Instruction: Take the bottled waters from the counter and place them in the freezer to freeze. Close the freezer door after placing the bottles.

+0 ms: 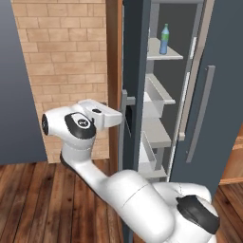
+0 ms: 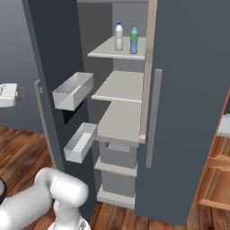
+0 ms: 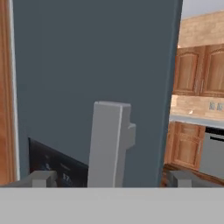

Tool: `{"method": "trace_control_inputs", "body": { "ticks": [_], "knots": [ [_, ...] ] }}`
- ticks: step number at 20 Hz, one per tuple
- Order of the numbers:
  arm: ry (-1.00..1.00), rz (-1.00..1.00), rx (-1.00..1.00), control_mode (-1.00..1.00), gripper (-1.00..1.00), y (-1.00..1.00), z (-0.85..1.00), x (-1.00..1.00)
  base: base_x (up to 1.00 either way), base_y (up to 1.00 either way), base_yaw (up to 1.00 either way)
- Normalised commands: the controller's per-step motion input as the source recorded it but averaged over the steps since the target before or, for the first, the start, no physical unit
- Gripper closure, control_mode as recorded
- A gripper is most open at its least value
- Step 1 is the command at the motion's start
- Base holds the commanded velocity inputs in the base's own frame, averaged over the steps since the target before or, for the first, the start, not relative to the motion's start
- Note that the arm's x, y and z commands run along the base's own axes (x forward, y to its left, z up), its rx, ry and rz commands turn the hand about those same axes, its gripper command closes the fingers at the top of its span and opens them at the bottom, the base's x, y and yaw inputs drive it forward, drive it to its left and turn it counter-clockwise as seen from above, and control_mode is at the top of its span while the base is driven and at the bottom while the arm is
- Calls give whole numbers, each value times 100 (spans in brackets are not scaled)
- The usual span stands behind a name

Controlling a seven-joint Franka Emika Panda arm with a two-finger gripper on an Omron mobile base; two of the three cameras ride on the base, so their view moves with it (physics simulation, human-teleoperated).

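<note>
Both bottled waters stand upright on the freezer's top shelf (image 2: 112,50): the clear-whitish one with a blue cap (image 2: 118,37) and, right beside it, the blue-tinted one with a green cap (image 2: 134,39), (image 1: 163,40). The freezer door (image 1: 135,71), (image 2: 45,54) is swung wide open. My gripper (image 3: 111,179), (image 1: 126,116), (image 2: 20,93) is at the door's outer face (image 3: 87,65), open. Its fingertips (image 3: 41,179) stand on either side of the grey bar handle (image 3: 109,140), apart from it. The black display (image 3: 57,166) is just left of the handle.
White door bins (image 2: 74,90) hang on the door's inner side. The neighbouring dark door with a long handle (image 2: 152,117) stays closed on the right. A brick wall (image 1: 66,57) lies behind the door. Wooden cabinets and a pale counter (image 3: 197,119) are far off.
</note>
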Motion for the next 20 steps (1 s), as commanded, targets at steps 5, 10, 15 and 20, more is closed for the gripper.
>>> {"method": "trace_control_inputs", "body": {
  "ticks": [5, 10, 15, 20],
  "knots": [
    [0, -2, 0, -100, -100, 0, -3, 40, 0, 0, 0],
    [0, -2, -1, -100, -100, 0, -3, 34, 0, 0, 0],
    [0, 1, 0, -100, -100, -16, -2, 1, 0, 0, 0],
    [-1, 4, 0, -100, -100, -22, 0, 0, 0, 0, 0]
  ]
}}
